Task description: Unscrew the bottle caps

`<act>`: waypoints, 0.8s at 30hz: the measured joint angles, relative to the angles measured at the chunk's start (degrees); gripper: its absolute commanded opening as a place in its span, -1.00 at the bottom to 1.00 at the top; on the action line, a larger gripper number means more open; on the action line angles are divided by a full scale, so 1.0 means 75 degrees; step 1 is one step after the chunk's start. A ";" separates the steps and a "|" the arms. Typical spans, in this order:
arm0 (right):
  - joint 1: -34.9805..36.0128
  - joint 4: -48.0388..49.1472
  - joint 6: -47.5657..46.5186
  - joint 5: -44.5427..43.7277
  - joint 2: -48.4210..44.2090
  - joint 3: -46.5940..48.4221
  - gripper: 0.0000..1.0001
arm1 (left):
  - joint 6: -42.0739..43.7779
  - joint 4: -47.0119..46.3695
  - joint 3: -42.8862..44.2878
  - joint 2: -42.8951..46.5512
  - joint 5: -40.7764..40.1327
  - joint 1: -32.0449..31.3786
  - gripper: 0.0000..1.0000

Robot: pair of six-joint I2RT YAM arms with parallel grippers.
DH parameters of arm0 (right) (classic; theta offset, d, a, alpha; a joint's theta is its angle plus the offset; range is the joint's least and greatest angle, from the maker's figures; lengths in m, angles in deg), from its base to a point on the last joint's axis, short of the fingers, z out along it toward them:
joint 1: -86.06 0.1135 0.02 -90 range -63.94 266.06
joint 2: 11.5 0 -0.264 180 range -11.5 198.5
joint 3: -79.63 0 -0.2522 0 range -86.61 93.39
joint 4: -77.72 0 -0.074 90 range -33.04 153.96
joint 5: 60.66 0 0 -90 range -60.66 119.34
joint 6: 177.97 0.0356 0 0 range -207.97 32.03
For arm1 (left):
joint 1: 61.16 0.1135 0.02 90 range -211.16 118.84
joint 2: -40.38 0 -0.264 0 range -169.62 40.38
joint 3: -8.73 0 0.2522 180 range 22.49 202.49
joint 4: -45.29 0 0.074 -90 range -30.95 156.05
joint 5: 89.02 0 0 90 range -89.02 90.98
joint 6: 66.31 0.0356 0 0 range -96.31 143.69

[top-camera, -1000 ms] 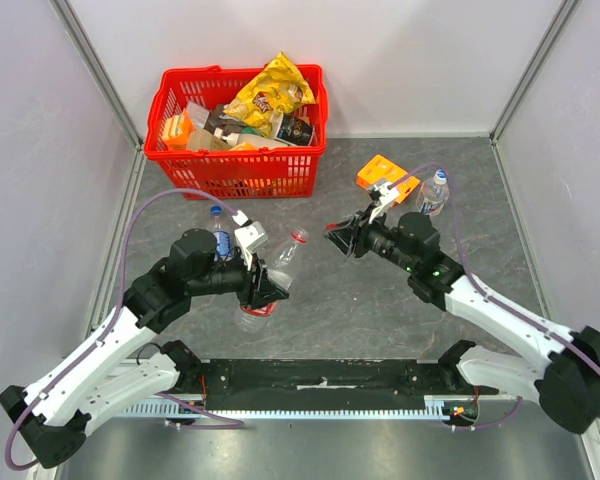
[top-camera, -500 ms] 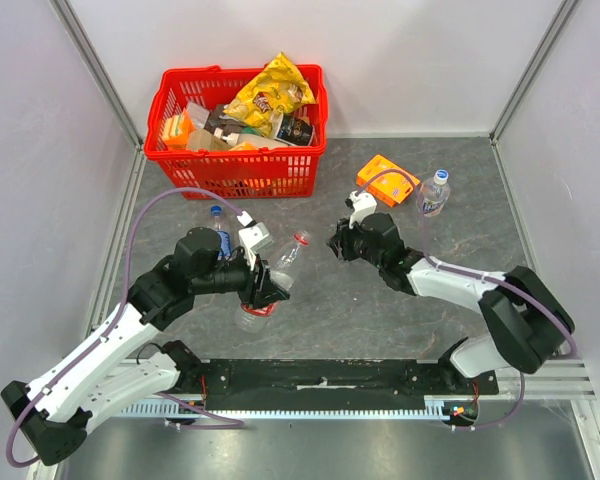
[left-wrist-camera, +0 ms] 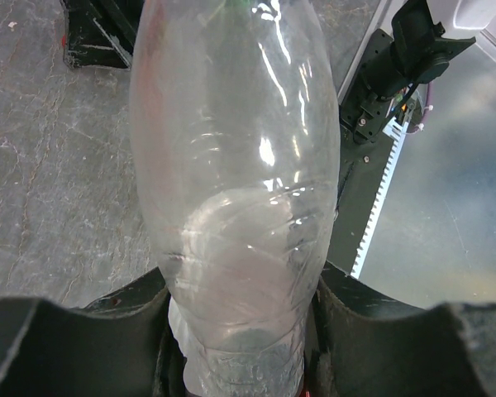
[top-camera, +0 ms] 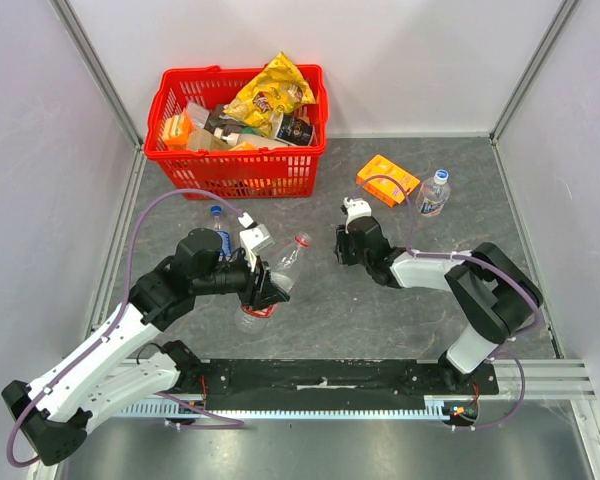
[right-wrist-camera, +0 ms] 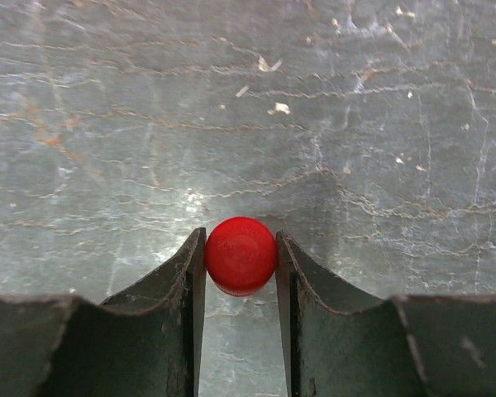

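My left gripper (top-camera: 263, 292) is shut on a clear bottle (top-camera: 280, 264) and holds it tilted off the table, neck toward the back right. In the left wrist view the bottle (left-wrist-camera: 236, 165) fills the space between the fingers (left-wrist-camera: 372, 310). My right gripper (top-camera: 341, 249) is shut on a red cap (right-wrist-camera: 240, 255) and holds it just above the table, a little to the right of the bottle's neck. A blue-capped bottle (top-camera: 217, 226) stands behind my left arm. Another blue-capped bottle (top-camera: 433, 193) stands at the back right.
A red basket (top-camera: 235, 176) full of packets stands at the back left. An orange box (top-camera: 387, 179) lies next to the back-right bottle. The black rail (top-camera: 320, 378) with both arm bases runs along the near edge.
My right arm has folded inward and its gripper has sunk toward the table with the red cap. My left arm and the bottle have stayed put.
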 measured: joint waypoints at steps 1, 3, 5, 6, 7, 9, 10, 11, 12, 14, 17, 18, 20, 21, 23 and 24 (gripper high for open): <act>0.0000 -0.0096 0.0026 -0.0067 0.0099 0.0050 -0.66 | 0.0000 0.0000 0.0000 0.0000 0.0000 0.0000 -0.14; 0.0000 -0.0268 0.0076 -0.0219 0.0262 0.0157 -0.45 | 0.0003 0.0000 0.0000 0.0000 0.0000 0.0000 -0.14; 0.0000 -0.0370 0.0082 -0.0268 0.0373 0.0219 -0.31 | 0.0006 0.0000 0.0000 0.0000 0.0000 0.0000 -0.14; 0.0000 -0.0411 0.0082 -0.0271 0.0396 0.0230 -0.22 | 0.0006 0.0000 0.0000 0.0000 0.0000 0.0000 -0.14; 0.0000 -0.0440 0.0082 -0.0265 0.0405 0.0233 -0.14 | 0.0009 0.0000 0.0000 0.0000 0.0000 0.0000 -0.14; 0.0000 -0.0463 0.0090 -0.0262 0.0408 0.0233 0.04 | 0.0009 0.0000 0.0000 0.0000 0.0000 0.0000 -0.14; 0.0000 -0.0466 0.0090 -0.0265 0.0408 0.0233 0.13 | 0.0012 0.0000 0.0000 0.0000 0.0012 0.0000 -0.14; 0.0000 -0.0469 0.0108 -0.0265 0.0408 0.0233 0.23 | 0.0015 -0.0003 0.0000 0.0000 0.0023 0.0000 -0.14; 0.0000 -0.0463 0.0119 -0.0265 0.0408 0.0233 0.29 | 0.0012 -0.0006 -0.0003 0.0000 0.0050 0.0000 -0.14; 0.0003 -0.0449 0.0119 -0.0265 0.0408 0.0233 0.40 | 0.0015 -0.0032 -0.0026 0.0000 0.0117 0.0000 -0.14; 0.0003 -0.0455 0.0131 -0.0262 0.0385 0.0233 0.50 | 0.0012 -0.0032 -0.0041 0.0000 0.0146 0.0000 -0.14; 0.0003 -0.0458 0.0134 -0.0254 0.0379 0.0233 0.58 | 0.0012 -0.0035 -0.0044 0.0000 0.0149 0.0000 -0.14; 0.0003 -0.0463 0.0122 -0.0157 0.0350 0.0230 0.61 | 0.0015 -0.0041 -0.0055 0.0000 0.0160 0.0000 -0.14; 0.0003 -0.0463 0.0117 -0.0064 0.0315 0.0230 0.62 | 0.0015 -0.0044 -0.0061 0.0000 0.0166 0.0000 -0.14; 0.0000 -0.0463 0.0108 0.0125 0.0201 0.0230 0.64 | 0.0032 -0.0050 -0.0067 0.0000 0.0169 0.0000 -0.14; 0.0000 -0.0466 0.0111 0.0268 0.0093 0.0230 0.65 | 0.0052 -0.0050 -0.0067 0.0000 0.0166 0.0000 -0.14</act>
